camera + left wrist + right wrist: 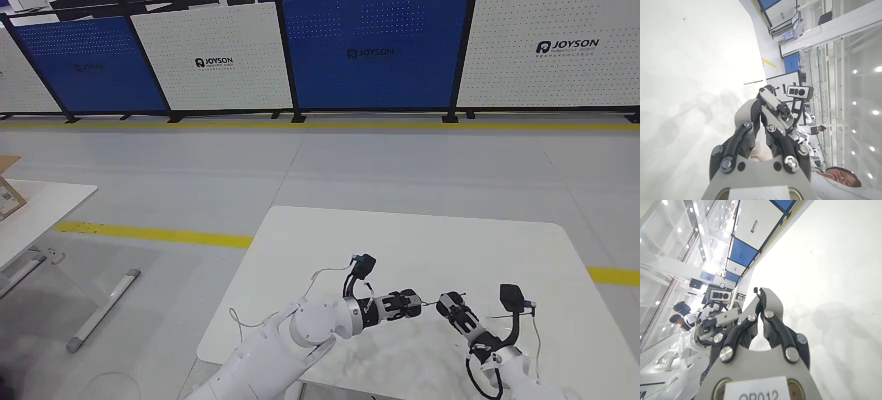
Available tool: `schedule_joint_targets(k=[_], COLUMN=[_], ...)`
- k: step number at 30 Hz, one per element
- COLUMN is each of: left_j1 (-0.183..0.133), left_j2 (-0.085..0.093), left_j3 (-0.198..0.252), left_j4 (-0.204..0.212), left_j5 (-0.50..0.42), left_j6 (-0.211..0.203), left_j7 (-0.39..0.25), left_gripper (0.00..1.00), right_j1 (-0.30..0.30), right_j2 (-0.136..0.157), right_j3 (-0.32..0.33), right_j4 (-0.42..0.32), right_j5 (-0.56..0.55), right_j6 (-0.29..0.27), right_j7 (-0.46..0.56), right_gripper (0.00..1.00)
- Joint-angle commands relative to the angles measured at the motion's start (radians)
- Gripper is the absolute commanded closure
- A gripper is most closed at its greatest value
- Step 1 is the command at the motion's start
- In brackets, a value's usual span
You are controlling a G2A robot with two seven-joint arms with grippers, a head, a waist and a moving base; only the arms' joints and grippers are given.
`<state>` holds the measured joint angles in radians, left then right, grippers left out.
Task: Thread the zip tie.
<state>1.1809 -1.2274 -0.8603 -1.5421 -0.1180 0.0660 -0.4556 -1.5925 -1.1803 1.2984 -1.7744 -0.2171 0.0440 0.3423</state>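
The zip tie is a thin black strap. Its small square head sticks out past the tips of my right gripper, which is shut on the strap just behind the head. In the left wrist view a thin length of the zip tie shows beyond the tips of my left gripper, whose fingers are pressed together. In the top view the left gripper and right gripper face each other tip to tip, a little above the table's front part. A dark line of zip tie runs between them.
The white table is bare around the arms but for another thin dark strap beside the right arm, and its front edge lies close below them. Each wrist carries a black camera module, and the right one sits beside its gripper. Blue and white panels stand far behind.
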Motion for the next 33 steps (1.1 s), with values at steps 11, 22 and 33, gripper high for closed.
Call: schedule_joint_targets(k=[11, 22, 33], left_j1=[0.0, -0.001, 0.002], left_j2=[-0.001, 0.0, -0.002], left_j3=[0.009, 0.009, -0.009], left_j4=[-0.001, -0.004, 0.005], left_j5=[0.002, 0.005, -0.036], left_j6=[-0.01, -0.011, -0.029], left_j7=[-0.013, -0.009, 0.024], left_gripper=[1.0, 1.0, 1.0], right_j1=[-0.001, 0.006, 0.005], right_j2=[-0.001, -0.002, 0.0], right_j3=[-0.002, -0.005, 0.012], right_j4=[-0.006, -0.011, -0.015], right_j5=[-0.002, 0.005, 0.05], right_j6=[0.0, 0.012, -0.016], right_j7=[0.008, 0.034, 0.065], right_gripper=[1.0, 0.98, 0.0])
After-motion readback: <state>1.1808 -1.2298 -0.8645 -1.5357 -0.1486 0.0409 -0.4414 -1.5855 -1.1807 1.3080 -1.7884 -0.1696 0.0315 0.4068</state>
